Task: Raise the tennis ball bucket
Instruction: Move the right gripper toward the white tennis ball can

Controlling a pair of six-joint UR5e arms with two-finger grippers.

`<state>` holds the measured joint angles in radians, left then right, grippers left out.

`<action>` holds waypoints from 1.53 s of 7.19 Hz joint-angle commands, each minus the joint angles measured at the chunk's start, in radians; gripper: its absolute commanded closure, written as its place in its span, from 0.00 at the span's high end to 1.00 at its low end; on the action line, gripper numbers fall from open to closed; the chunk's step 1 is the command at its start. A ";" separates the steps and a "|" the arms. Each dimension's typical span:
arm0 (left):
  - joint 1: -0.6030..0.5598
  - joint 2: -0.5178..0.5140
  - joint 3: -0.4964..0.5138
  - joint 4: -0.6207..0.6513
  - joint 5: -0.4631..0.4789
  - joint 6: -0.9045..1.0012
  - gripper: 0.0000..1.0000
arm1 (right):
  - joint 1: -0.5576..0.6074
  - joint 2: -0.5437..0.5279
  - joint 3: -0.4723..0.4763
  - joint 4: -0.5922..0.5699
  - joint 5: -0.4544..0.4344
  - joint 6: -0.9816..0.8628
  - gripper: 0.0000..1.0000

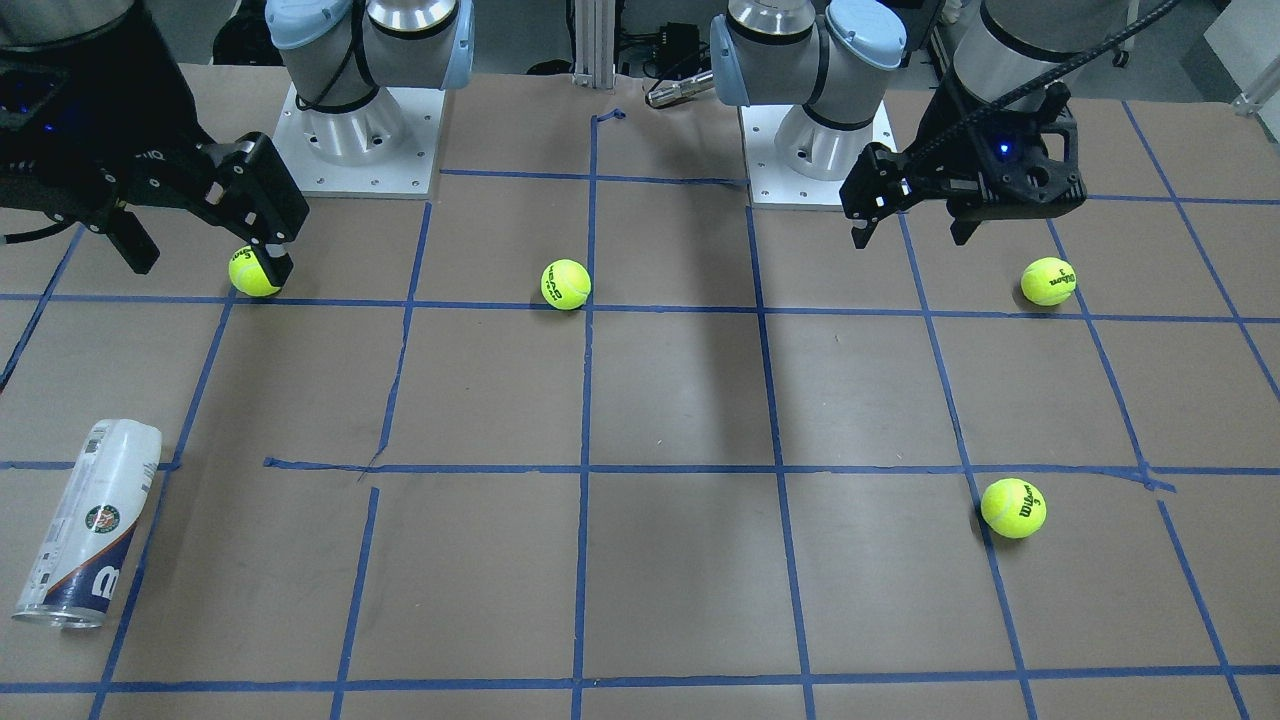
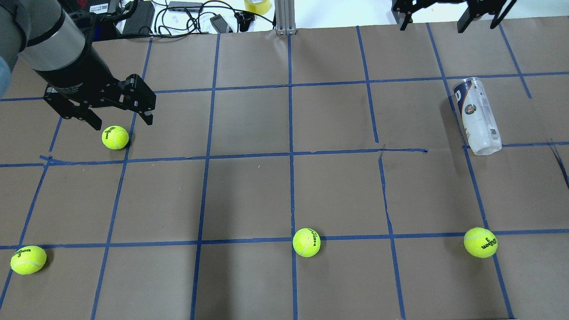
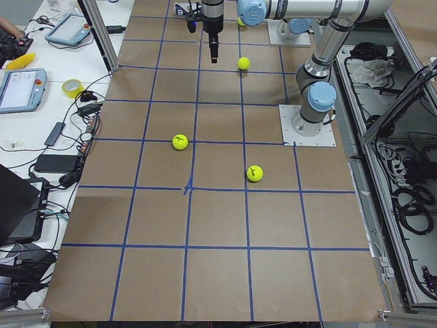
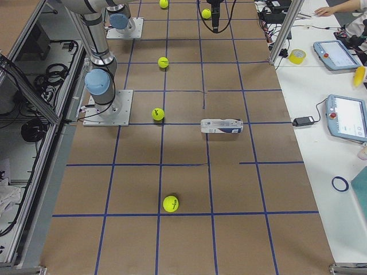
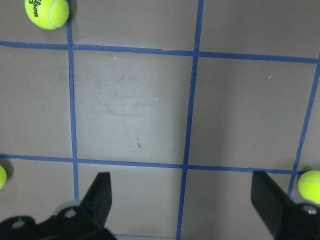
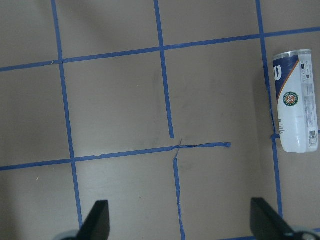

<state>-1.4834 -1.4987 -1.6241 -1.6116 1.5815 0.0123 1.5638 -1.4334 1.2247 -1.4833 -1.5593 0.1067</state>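
The tennis ball bucket (image 2: 476,116) is a clear tube with a white and navy label. It lies on its side at the table's far right, and also shows in the front view (image 1: 88,523), the right side view (image 4: 222,126) and the right wrist view (image 6: 296,100). My right gripper (image 1: 212,268) is open and empty, held high above the table and well apart from the tube; it shows at the overhead view's top edge (image 2: 433,26). My left gripper (image 2: 122,122) is open and empty, hovering by a tennis ball (image 2: 115,137) on the left side.
Three more tennis balls lie on the brown gridded table: one centre-near (image 2: 306,242), one near right (image 2: 480,242), one near left (image 2: 28,259). The arm bases (image 1: 355,130) stand at the robot's edge. Cables and a tape roll (image 2: 258,5) lie beyond the far edge.
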 commanded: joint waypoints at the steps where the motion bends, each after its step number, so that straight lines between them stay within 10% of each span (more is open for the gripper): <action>1: 0.000 0.000 0.001 -0.001 0.000 0.000 1.00 | -0.001 0.010 0.037 0.009 -0.002 0.008 1.00; 7: 0.000 0.000 0.000 -0.001 0.002 0.000 1.00 | -0.229 0.158 0.130 -0.238 0.025 -0.017 1.00; 11: 0.000 0.000 0.000 -0.001 0.002 0.002 1.00 | -0.427 0.449 0.105 -0.579 0.010 -0.397 0.99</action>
<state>-1.4833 -1.4988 -1.6240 -1.6116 1.5831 0.0126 1.1752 -1.0792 1.3403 -1.9720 -1.5469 -0.2561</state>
